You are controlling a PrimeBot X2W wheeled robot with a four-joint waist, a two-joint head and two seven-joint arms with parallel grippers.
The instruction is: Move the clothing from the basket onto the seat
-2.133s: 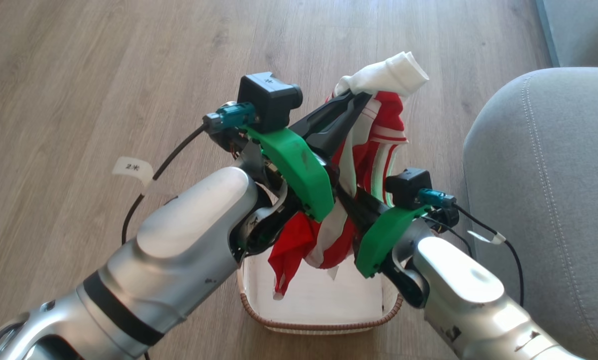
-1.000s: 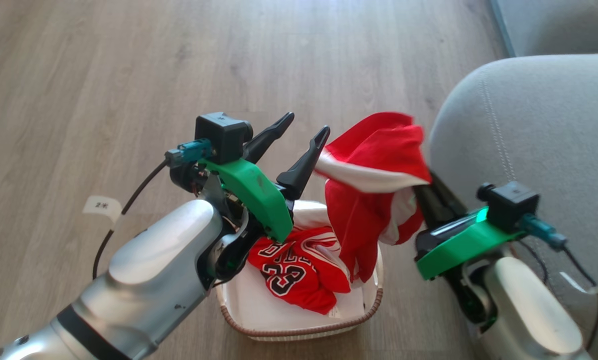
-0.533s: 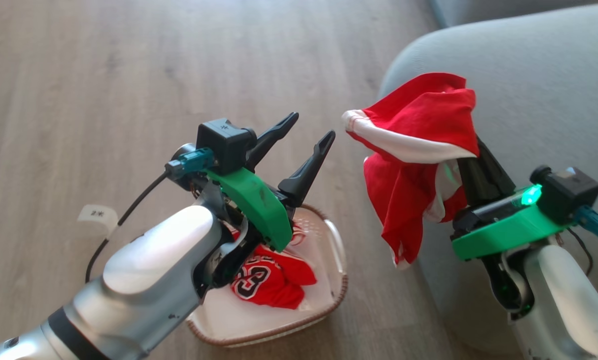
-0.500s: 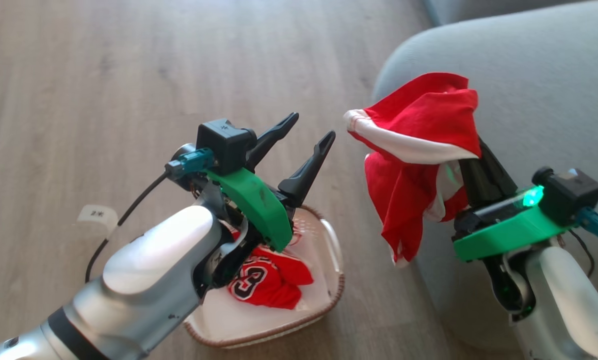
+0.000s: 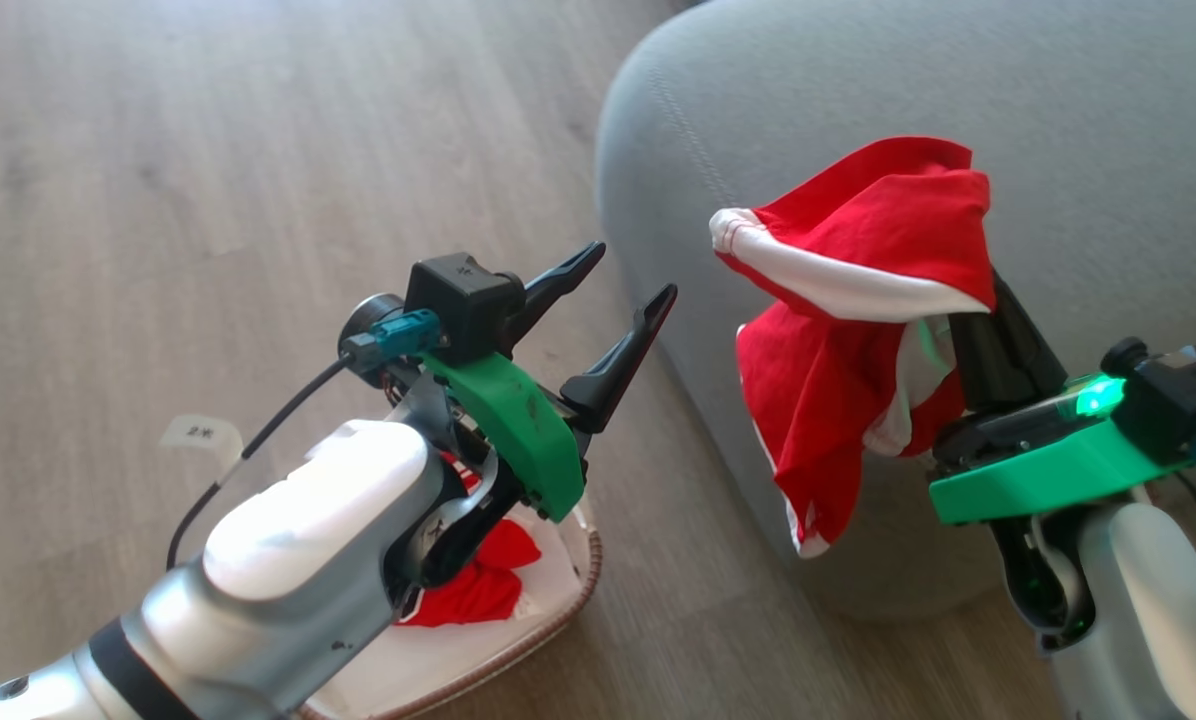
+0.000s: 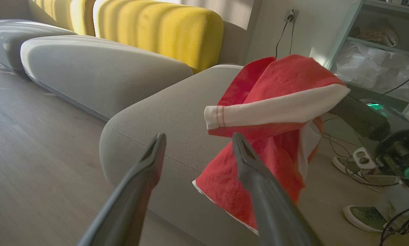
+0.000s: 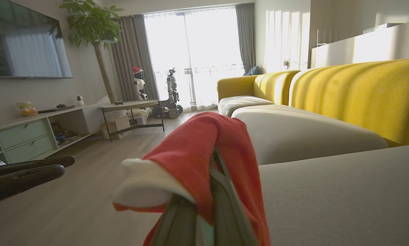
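Found jersey (image 5: 858, 300) clamped in right gripper (image 5: 993, 335), centre right, hanging before seat (image 5: 858, 90). Noted left gripper (image 5: 634, 270) spread wide, empty, above basket (image 5: 568, 600), lower left, with red cloth (image 5: 483, 590) inside. Judged light, limp, unbreakable; best pinched at a bunched fold.

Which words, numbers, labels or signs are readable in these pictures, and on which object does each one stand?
"2", followed by one character too blurred to read: on the white tag fixed to the black cable.
Small pale mark on top of the black wrist camera: too small to read.
Lifted red garment: no lettering shows.
Red clothing in the basket: no lettering shows.
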